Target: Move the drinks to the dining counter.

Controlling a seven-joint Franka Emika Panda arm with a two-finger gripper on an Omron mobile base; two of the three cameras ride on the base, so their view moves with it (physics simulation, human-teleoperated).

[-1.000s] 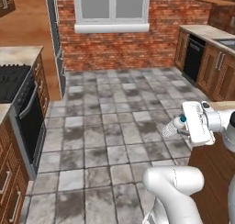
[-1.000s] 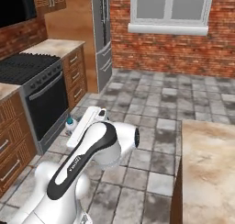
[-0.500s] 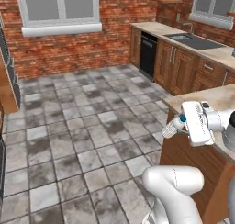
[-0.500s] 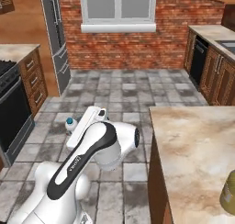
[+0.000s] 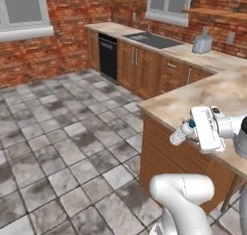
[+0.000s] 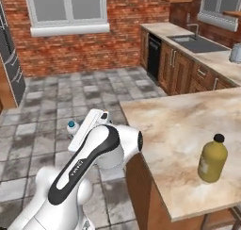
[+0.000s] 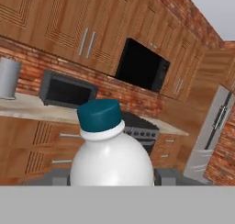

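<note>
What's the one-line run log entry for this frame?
phase: carrying | gripper: shut on water bottle | juice bottle: upright on dining counter | water bottle: off counter, not yet placed

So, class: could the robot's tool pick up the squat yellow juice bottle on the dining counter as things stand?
Probably not yet: the tool is shut on the small clear water bottle with teal cap, so it has no free grip. The squat yellow juice bottle stands unobstructed on the marbled dining counter.

Red brick wall with white window; grey tiled floor below; sink right of window.
</note>
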